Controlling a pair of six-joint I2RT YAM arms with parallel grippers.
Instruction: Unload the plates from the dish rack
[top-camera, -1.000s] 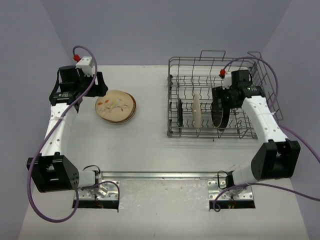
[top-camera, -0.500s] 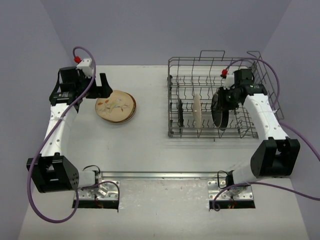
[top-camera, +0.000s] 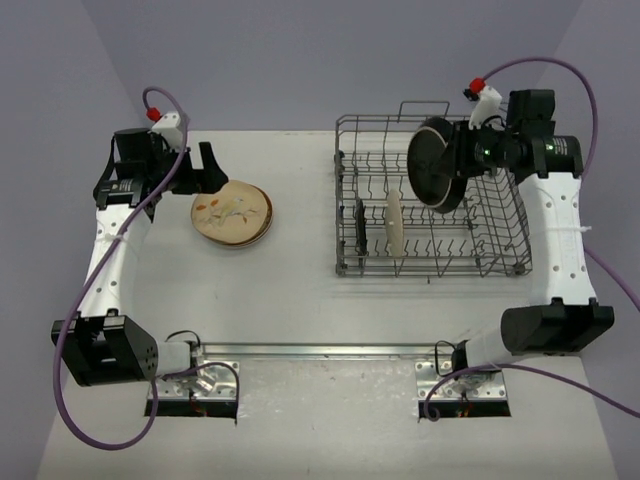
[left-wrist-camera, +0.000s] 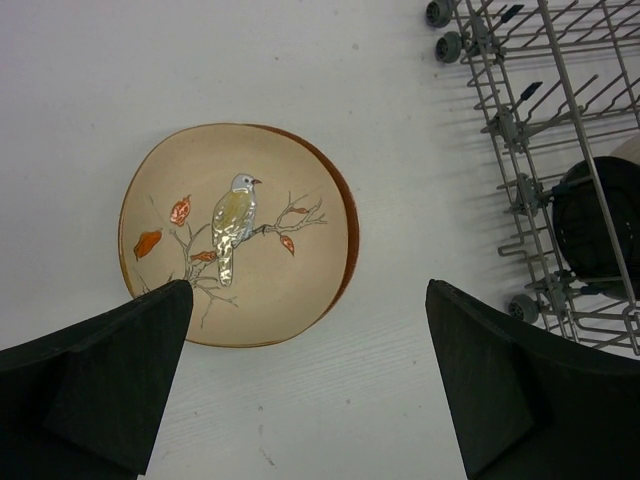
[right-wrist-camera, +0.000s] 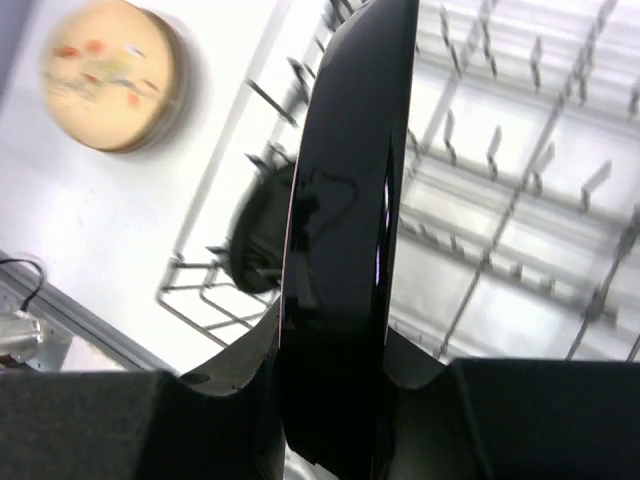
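Top view: the right gripper holds a black plate on edge above the rack, jaws pinching its rim. A cream plate and a dark plate stand in the tines. The left gripper hovers beside the stack on the tabletop.

Left wrist: jaws spread wide, empty, over the bird plate topping the stack.

Right wrist: the black plate sits edge-on between the jaws.

The step looks like the carry-out. Next, the plate likely needs swinging over to the stack and tilting flat.

Robotics lab: plain violet-grey walls are enclosing a white table, with robot arms sitting on metal plates at its near edge.
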